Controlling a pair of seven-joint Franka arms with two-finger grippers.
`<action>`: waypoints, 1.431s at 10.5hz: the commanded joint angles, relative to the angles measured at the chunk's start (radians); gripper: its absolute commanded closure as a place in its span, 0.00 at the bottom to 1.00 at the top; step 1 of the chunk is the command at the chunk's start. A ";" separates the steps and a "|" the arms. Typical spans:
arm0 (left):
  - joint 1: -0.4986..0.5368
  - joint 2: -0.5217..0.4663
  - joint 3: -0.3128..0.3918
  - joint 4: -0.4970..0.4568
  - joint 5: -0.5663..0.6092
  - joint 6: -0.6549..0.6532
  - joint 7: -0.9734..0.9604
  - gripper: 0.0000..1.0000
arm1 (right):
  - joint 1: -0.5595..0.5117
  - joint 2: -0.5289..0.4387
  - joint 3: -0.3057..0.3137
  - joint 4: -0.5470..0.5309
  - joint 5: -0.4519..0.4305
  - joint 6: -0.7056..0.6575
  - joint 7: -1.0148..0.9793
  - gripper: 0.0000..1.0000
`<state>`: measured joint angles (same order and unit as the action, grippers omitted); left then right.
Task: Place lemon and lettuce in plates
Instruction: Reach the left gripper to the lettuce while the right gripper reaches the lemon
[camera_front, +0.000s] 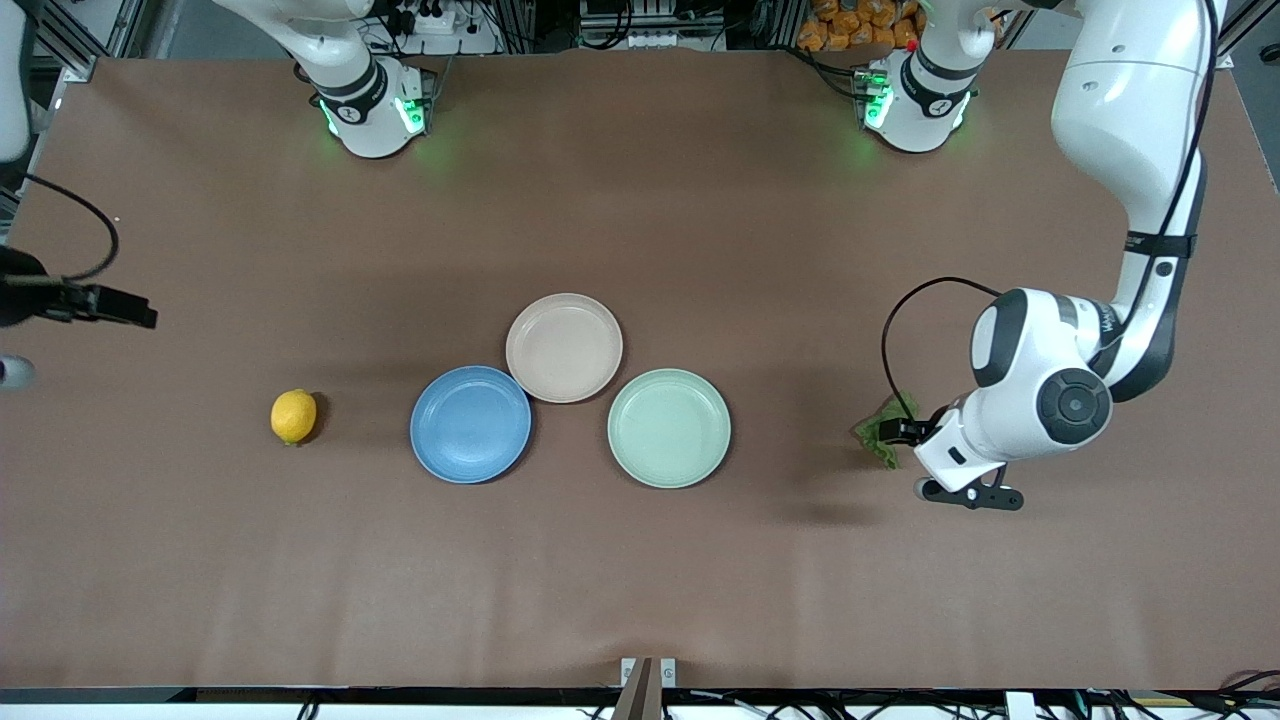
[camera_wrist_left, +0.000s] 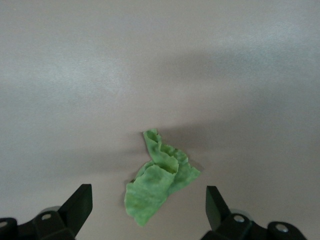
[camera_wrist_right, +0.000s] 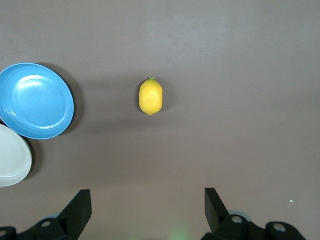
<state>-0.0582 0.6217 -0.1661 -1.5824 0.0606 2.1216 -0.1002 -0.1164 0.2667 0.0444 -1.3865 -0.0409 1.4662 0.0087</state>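
Over the table's left-arm end, left gripper (camera_wrist_left: 148, 212) hangs open above the wrinkly green lettuce leaf (camera_wrist_left: 159, 184); open right gripper (camera_wrist_right: 147, 212) waits high, small oval yellow lemon (camera_wrist_right: 150, 96) well apart.

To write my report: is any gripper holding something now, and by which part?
Nothing is held. The left gripper hangs open over the lettuce, jaws clear of it. The right gripper is open too.

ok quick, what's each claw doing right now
left claw: open, empty, over the lettuce
right claw: open, empty, up above the table, lemon in its view
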 joint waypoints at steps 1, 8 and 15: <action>0.001 -0.014 -0.001 -0.063 0.027 0.083 -0.009 0.00 | 0.023 0.046 0.009 0.004 -0.013 0.022 0.005 0.00; -0.006 -0.005 0.000 -0.183 0.028 0.248 -0.023 0.00 | 0.023 0.134 0.009 0.004 -0.011 0.147 -0.004 0.00; -0.034 0.039 0.005 -0.183 0.028 0.288 -0.035 0.00 | 0.003 0.221 0.009 -0.193 -0.010 0.506 -0.004 0.00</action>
<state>-0.0816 0.6518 -0.1662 -1.7608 0.0608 2.3854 -0.1049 -0.0978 0.4999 0.0435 -1.4980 -0.0412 1.8757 0.0081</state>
